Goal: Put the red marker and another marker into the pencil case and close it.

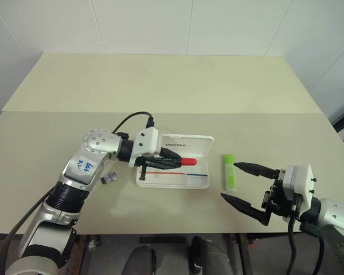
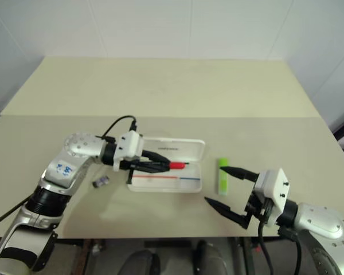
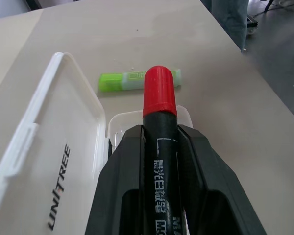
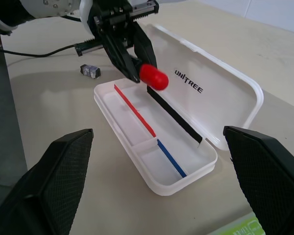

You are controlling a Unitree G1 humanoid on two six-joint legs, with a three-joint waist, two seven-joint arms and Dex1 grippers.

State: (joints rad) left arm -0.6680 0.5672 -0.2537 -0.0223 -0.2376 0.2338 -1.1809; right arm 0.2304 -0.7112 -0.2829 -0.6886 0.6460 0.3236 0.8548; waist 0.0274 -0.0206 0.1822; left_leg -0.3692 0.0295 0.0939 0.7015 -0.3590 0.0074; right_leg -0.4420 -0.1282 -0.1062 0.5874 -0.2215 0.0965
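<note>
The white pencil case [image 1: 200, 182] lies open in the middle of the table, its lid [image 1: 186, 142] leaning back toward the far side. My left gripper [image 1: 173, 161] is shut on the red marker [image 1: 188, 161] and holds it roughly level just above the case's tray, red cap pointing right. In the left wrist view the marker's [image 3: 159, 93] dark barrel sits between the two black fingers [image 3: 118, 186]. The lime-green marker [image 1: 230, 172] lies on the table right of the case. My right gripper [image 1: 246, 186] stands open beside it, fingers spread wide, holding nothing.
A small grey-blue clip-like object [image 1: 108, 179] lies on the table left of the case, under my left arm. The tray has a red-and-blue stripe [image 4: 149, 132] and a small divider inside. The table's front edge runs close below my right gripper.
</note>
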